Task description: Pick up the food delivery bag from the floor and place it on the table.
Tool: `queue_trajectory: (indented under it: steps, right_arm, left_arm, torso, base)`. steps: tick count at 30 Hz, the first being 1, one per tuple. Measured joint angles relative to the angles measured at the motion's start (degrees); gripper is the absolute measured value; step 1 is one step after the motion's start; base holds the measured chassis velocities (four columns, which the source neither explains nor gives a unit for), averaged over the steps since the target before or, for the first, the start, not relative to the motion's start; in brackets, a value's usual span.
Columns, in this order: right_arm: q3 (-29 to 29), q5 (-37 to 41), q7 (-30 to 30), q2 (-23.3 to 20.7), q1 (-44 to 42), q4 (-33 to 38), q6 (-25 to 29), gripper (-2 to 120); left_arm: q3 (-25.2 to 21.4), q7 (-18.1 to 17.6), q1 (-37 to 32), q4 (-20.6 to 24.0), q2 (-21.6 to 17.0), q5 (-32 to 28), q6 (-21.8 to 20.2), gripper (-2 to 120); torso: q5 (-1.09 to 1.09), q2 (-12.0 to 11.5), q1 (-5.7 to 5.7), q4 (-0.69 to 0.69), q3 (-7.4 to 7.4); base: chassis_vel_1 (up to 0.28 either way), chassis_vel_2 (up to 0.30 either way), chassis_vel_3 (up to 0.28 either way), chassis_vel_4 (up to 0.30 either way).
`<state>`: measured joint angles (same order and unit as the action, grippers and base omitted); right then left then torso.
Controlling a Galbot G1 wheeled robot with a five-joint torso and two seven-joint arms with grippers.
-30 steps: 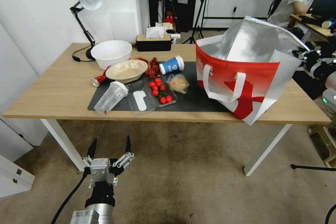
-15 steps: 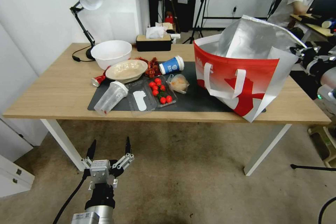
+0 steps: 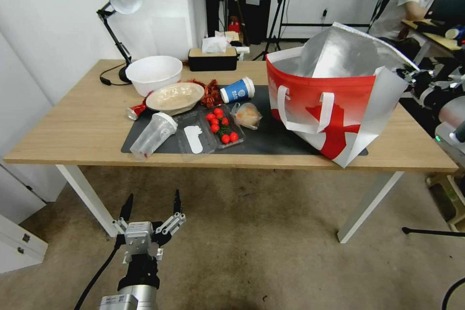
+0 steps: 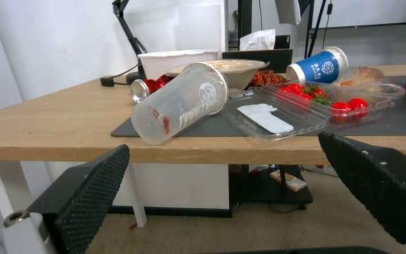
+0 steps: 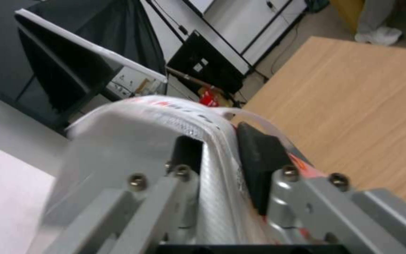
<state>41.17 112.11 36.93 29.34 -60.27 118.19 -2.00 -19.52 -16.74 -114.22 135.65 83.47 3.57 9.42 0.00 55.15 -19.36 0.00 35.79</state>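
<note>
Now the placing step: the right pincer [image 5: 222, 165] is starting to open around the food delivery bag's [image 3: 329, 101] rim, the bag tilted on the desk [image 3: 82, 126] beside it. Next: settle, release. The left pincer [image 3: 150, 203] hangs released, well apart.

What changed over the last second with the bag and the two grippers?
The big red-and-white foil-lined delivery bag shifted slightly to the robot's left and settled lower on the light-wood table, its near corner overhanging the front edge. The right gripper is starting to open around the bag's rim. The left gripper still hangs open, low over the grey-brown floor. The food clutter on the dark mat is unmoved.
</note>
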Motion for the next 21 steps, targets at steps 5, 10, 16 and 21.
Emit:
queue_trajectory:
  steps: [5,10,16,21]
  right_arm:
    - [-0.53,-3.03,-1.62,-0.36,0.02,-0.13,0.01,37]
    - [-2.12,-9.52,-3.25,-0.51,0.01,-0.2,0.0,56]
    - [-3.88,-16.7,-4.04,-0.84,0.82,-0.55,0.54,80]
    - [-4.04,-19.88,-5.07,-1.0,0.7,-0.53,1.17,93]
  left_arm:
    - [0.07,0.0,-0.24,0.0,0.06,0.11,0.07,100]
    - [0.07,-0.02,-0.44,-0.08,0.03,0.16,0.36,100]
    - [0.08,-0.18,-0.63,-0.35,0.1,0.33,0.85,100]
    - [0.09,-0.24,-0.76,-0.36,0.09,0.34,0.94,100]
  torso:
    - [0.0,0.0,0.0,0.0,0.0]
    - [0.0,0.0,0.0,0.0,0.0]
    - [0.0,0.0,0.0,0.0,0.0]
    - [0.0,0.0,0.0,0.0,0.0]
  base:
    - [0.0,0.0,0.0,0.0]
    - [0.0,0.0,0.0,0.0]
    - [0.0,0.0,0.0,0.0]
    - [0.0,0.0,0.0,0.0]
